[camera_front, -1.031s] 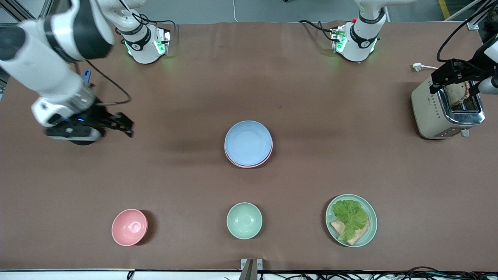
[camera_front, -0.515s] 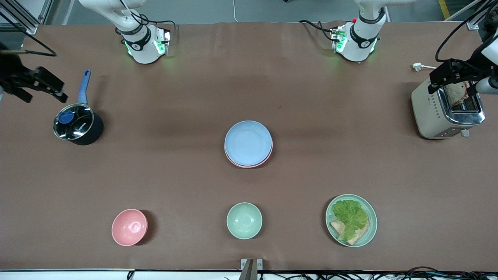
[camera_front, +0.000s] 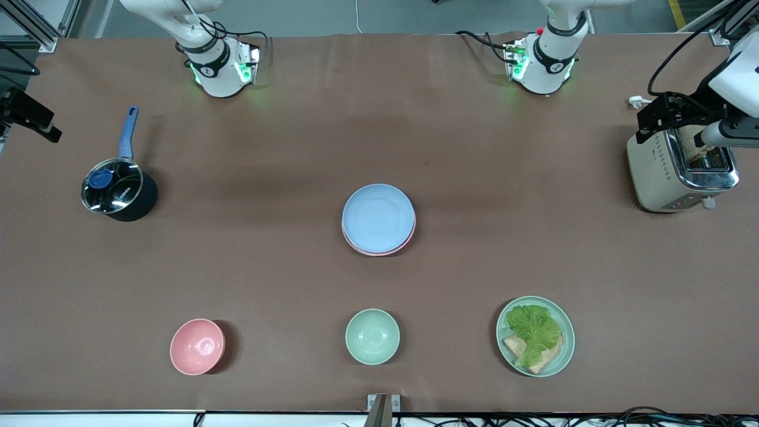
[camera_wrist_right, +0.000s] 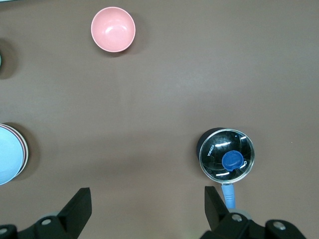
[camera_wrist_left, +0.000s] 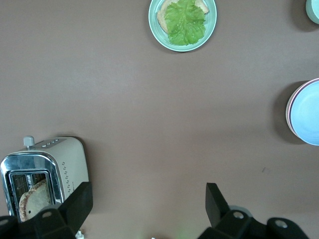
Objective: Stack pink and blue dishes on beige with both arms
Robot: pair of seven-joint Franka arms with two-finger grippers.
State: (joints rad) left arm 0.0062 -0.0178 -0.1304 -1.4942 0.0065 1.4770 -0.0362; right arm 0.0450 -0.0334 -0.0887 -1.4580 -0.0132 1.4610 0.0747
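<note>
Blue plate (camera_front: 378,217) sits on pink plate (camera_front: 408,236), mid-tabletop; beige plate under both. Likely light, stiff, smooth: pinch at rim. Left gripper (camera_front: 676,121) over toaster (camera_front: 682,172), right gripper (camera_front: 24,115) at tabletop edge, both spread.

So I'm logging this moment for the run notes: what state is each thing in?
blue plate: top of the stack
pink plate: under it, only its rim shows
pot: lidded
toaster: toast in one slot
green plate: holds lettuce and bread
left gripper: open, empty, over the toaster
right gripper: open, empty
</note>
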